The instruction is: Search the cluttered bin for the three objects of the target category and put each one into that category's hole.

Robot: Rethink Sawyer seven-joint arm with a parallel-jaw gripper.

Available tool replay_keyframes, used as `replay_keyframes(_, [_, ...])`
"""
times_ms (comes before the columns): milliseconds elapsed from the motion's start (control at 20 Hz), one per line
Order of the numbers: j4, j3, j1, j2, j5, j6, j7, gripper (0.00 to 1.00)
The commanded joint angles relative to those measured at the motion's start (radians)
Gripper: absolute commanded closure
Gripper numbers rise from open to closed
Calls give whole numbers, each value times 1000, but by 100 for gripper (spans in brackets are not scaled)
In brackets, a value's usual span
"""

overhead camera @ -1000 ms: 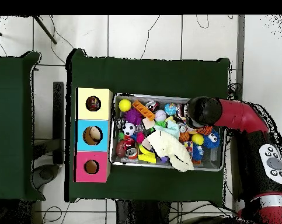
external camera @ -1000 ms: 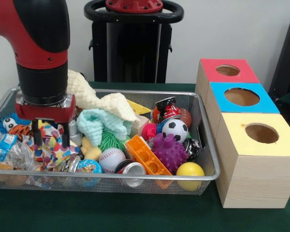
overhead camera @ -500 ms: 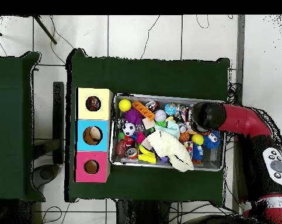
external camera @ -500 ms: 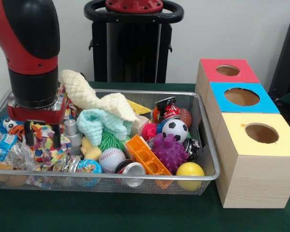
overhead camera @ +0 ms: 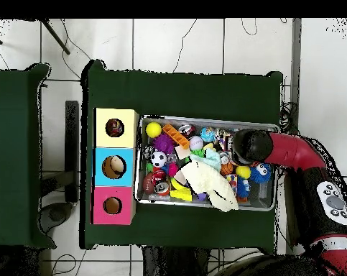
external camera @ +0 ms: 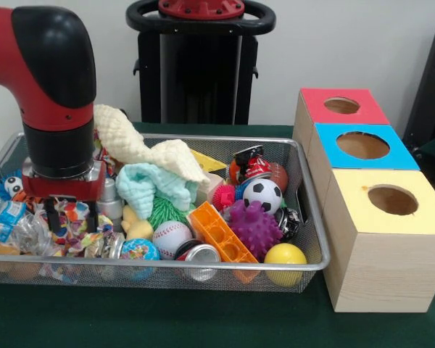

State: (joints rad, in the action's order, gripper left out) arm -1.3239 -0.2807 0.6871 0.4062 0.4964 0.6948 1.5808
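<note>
Front view shows the gripper [external camera: 71, 218] pushed down into the left end of the wire bin [external camera: 203, 272], its two dark fingers [external camera: 52, 215] apart among the colourful crinkly wrappers [external camera: 76, 230], closed on nothing that I can make out. Overhead view shows the bin beside three wooden boxes in a row, the yellow box [overhead camera: 116, 127], blue box [overhead camera: 114, 167] and pink box [overhead camera: 112, 205], each with a round hole in its top; balls lie in the bin, among them a soccer ball [external camera: 262, 194], a baseball [external camera: 170, 236] and a yellow ball [external camera: 285, 256]
</note>
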Motion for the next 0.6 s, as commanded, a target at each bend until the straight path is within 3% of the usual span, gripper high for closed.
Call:
replay_keyframes(50, [-55,-8,-3,-67,71,-88,-30,0])
replay_keyframes(400, [-62,-24,10,-65,68,-99,-47,0])
replay_keyframes(450, [-64,-26,12,-64,68,-101,-50,100])
replay_keyframes(600, [-64,-29,13,-63,62,-93,-55,100])
